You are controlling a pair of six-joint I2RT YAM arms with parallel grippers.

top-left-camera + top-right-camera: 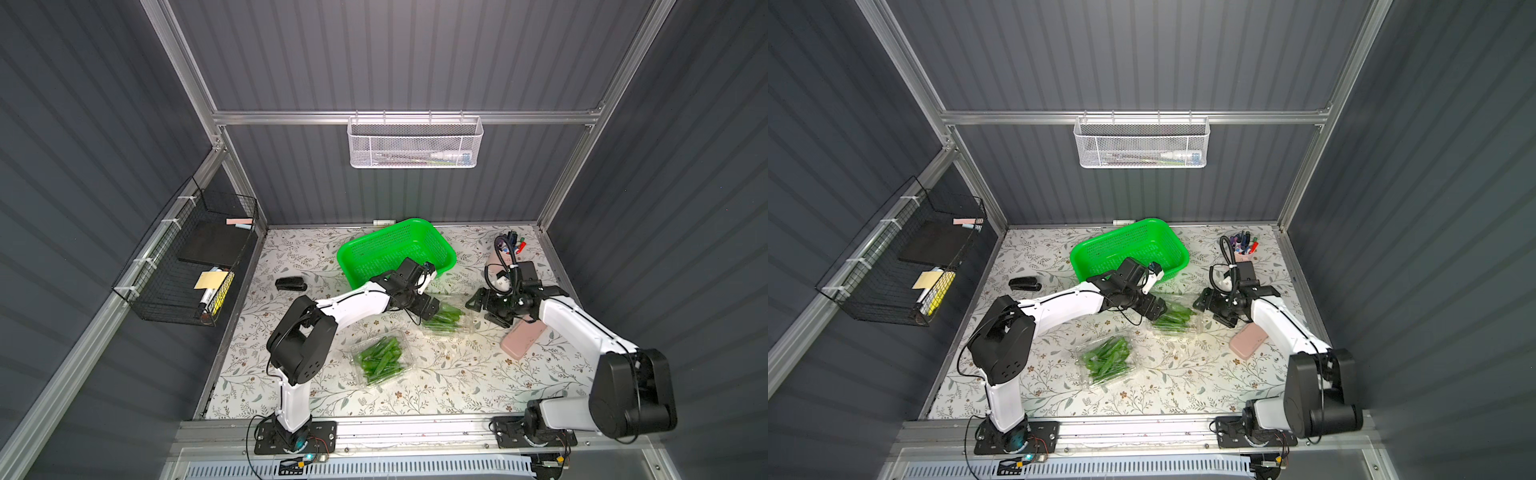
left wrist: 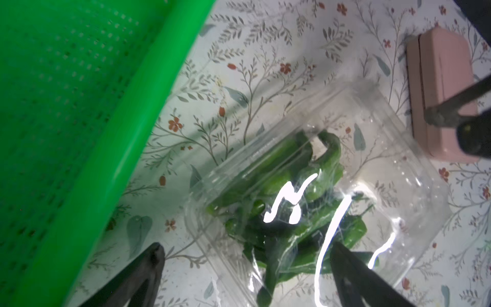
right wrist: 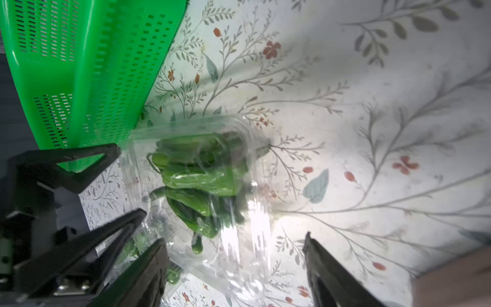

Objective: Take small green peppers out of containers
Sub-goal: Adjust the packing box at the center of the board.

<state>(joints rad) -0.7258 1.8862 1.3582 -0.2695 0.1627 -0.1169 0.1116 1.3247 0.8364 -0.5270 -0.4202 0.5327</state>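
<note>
Two clear clamshell containers lie on the floral table, each filled with small green peppers. The near container [image 1: 382, 361] [image 1: 1106, 361] sits mid-table, apart from both arms. The far container [image 1: 449, 320] [image 1: 1173, 318] lies just in front of the green basket. My left gripper [image 1: 431, 306] [image 2: 247, 249] hovers open over one end of it, a corner of the box between its fingers. At the opposite end my right gripper [image 1: 486, 311] [image 3: 233, 240] is open, with the clear rim [image 3: 239, 265] between its fingers. Peppers [image 2: 329, 151] [image 3: 202, 178] show through the plastic.
A bright green perforated basket [image 1: 395, 249] stands behind the far container. A pink case [image 1: 523, 340] lies under the right arm, and a pink cup of pens [image 1: 509, 249] is at the back right. A black stapler [image 1: 291, 284] rests at the left. Wire baskets hang on the walls.
</note>
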